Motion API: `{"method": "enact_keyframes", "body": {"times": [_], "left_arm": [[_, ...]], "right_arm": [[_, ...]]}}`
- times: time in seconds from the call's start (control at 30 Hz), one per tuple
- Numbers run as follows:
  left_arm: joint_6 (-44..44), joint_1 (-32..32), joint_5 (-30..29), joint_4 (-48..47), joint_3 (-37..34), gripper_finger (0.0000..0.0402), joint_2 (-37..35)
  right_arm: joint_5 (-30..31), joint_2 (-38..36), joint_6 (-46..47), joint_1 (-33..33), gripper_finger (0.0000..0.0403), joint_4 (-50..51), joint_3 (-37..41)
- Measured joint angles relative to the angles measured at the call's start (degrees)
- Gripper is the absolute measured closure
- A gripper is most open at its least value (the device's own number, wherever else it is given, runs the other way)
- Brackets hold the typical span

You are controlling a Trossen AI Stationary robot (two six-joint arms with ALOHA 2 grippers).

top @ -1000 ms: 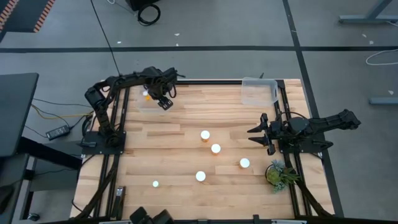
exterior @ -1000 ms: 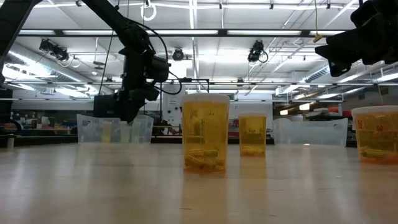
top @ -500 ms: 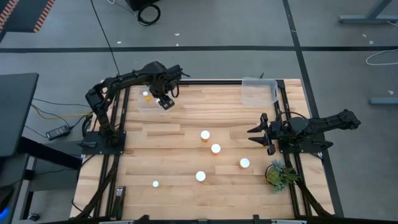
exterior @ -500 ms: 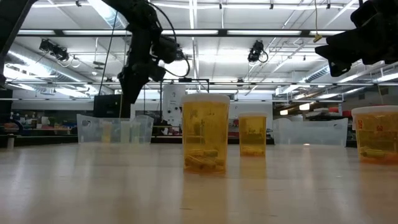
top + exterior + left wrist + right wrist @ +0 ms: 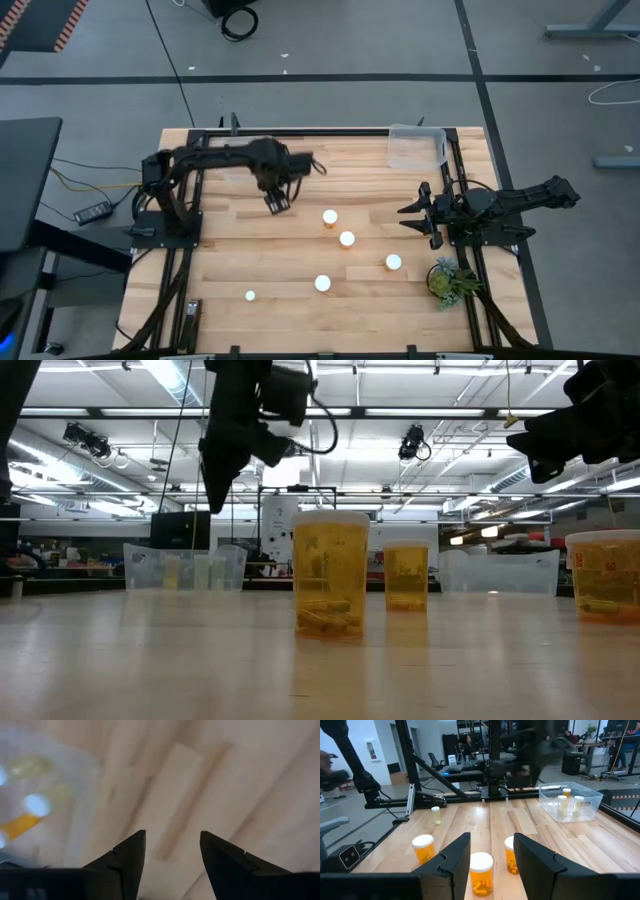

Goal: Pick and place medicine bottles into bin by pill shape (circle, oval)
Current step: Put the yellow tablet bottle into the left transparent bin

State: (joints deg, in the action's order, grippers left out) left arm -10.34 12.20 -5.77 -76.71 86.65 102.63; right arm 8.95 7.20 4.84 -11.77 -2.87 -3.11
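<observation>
Wooden table [image 5: 300, 300]; left gripper [image 5: 277, 203] hovers, fingers apart, empty.

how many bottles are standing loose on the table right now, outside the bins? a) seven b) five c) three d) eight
b) the high view shows five white-capped bottles on the bare wood: and.
</observation>
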Motion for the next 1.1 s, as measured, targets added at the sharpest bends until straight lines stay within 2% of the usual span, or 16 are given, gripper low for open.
{"method": "enact_keyframes", "body": {"times": [0.27, 0.6, 0.83, 0.93, 1.1], "left_arm": [[-9.25, -14.57, 1.23, 7.94, -0.02, 0.0209, 0.0], [-26.73, -29.14, 0.96, 10.08, -0.04, 0.0224, 0.0], [-42.05, -36.88, 0.69, 8.94, -0.04, 0.023, 0.0], [-49.5, -40.35, 0.77, 5.7, -0.04, 0.023, 0.0], [-62.22, -47.04, 5.29, -1.89, -0.04, 0.023, 0.0]], "right_arm": [[0.0, 0.0, 0.0, 0.0, 0.0246, 0.02, 0.0], [0.0, 0.0, 0.0, 0.01, 0.0246, 0.0, 0.0], [0.0, 0.0, 0.02, 0.0, 0.0246, 0.0, 0.0], [0.0, 0.0, 0.0, 0.0, 0.0246, 0.0, 0.0], [0.0, 0.0, 0.0, 0.0, 0.0246, 0.0, 0.0]]}}
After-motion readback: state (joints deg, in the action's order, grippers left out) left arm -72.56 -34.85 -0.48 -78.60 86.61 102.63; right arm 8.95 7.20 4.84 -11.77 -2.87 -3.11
